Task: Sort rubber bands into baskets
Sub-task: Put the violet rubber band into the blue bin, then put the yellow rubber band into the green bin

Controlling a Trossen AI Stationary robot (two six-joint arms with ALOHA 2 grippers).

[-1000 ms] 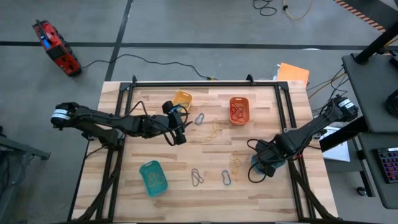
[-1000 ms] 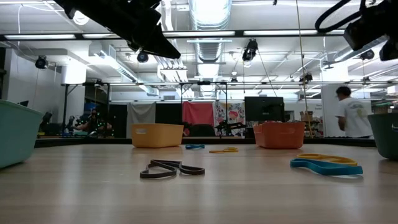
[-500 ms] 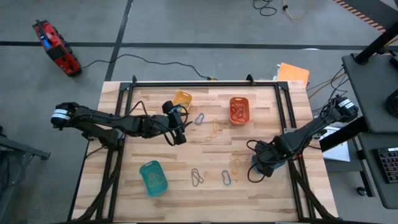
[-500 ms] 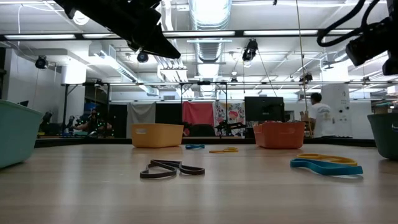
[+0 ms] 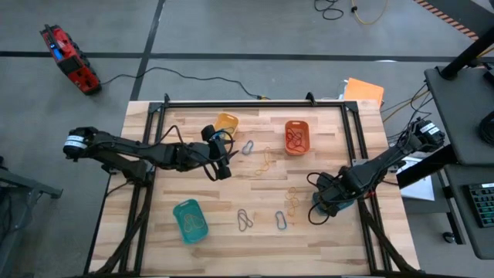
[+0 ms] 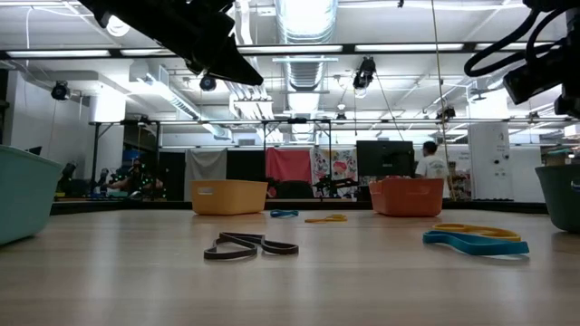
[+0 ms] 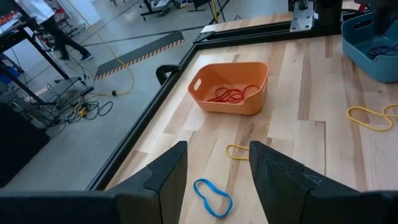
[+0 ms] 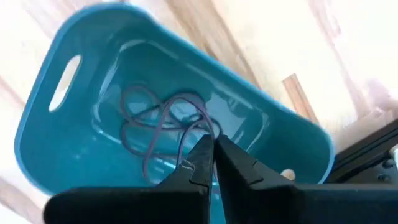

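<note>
pale wood runs under everything, and nearest the low camera a grey band (image 6: 250, 245) lies flat on the tabletop (image 6: 362, 290), with a blue band (image 6: 475, 242) and a yellow one off to one side. further back stand the yellow basket (image 6: 228, 196) and the orange basket (image 6: 407, 196), a few loose bands between them. the teal-green basket (image 5: 189, 219) sits at the near left.

the right pincer (image 8: 210, 155) hangs just above the blue basket (image 8: 74, 124), tips pressed almost together with a thin dark band between them; several dark bands (image 8: 158, 121) lie tangled on the basket floor below, so it looks placed there for a drop-off. the left pincer (image 7: 214, 177) hovers by the yellow basket with its fingers spread and nothing in them, facing a blue band (image 7: 212, 198) and a small yellow band (image 7: 237, 150), likely lined up for a pick. the orange basket beyond holds red bands (image 7: 231, 95).

loose bands are scattered mid-tabletop; nothing blocks either arm. a person (image 6: 432, 167) stands far off in the room.
</note>
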